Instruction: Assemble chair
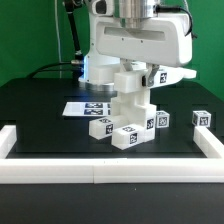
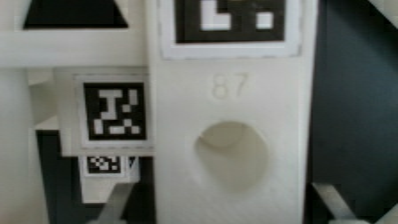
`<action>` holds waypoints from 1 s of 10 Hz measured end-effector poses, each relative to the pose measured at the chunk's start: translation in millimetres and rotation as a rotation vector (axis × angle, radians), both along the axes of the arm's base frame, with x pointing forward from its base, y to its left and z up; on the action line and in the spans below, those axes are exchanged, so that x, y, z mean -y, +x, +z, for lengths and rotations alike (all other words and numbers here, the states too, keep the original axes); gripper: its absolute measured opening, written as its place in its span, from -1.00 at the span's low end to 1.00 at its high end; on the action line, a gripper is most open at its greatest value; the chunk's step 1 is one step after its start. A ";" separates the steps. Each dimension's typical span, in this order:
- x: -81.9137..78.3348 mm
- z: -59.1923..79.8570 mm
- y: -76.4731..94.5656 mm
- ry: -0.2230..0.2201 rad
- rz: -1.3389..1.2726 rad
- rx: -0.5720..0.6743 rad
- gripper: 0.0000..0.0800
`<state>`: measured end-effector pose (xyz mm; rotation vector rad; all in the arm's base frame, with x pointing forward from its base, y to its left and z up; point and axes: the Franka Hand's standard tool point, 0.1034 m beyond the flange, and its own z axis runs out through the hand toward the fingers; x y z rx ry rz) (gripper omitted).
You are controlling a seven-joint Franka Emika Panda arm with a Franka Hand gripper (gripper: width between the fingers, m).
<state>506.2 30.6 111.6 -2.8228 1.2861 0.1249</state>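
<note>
The gripper (image 1: 131, 70) is clamped on a level white chair bar (image 2: 228, 150), with its fingers (image 2: 331, 198) against the bar's two sides. The bar is at mid-table over a cluster of tagged chair parts (image 1: 125, 130). A small cube (image 1: 201, 118) lies apart, toward the exterior view's right. The marker board (image 1: 82, 108) lies just beside the cluster.

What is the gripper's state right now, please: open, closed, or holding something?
The gripper is closed on a chair part, a white tagged bar with an oval hole.

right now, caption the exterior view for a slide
Gripper holds a tagged bar level over joined chair parts on the black table
</note>
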 end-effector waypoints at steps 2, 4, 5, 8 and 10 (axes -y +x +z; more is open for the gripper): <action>1.4 -6.2 0.7 -0.006 0.040 0.005 -0.28; 1.4 -14.5 1.1 -0.013 0.045 -0.003 -0.28; 1.9 -17.4 2.3 -0.016 0.052 -0.005 -0.28; 4.0 -17.6 8.5 -0.015 0.088 0.006 -0.28; 4.6 -17.5 13.0 -0.016 0.109 0.015 -0.28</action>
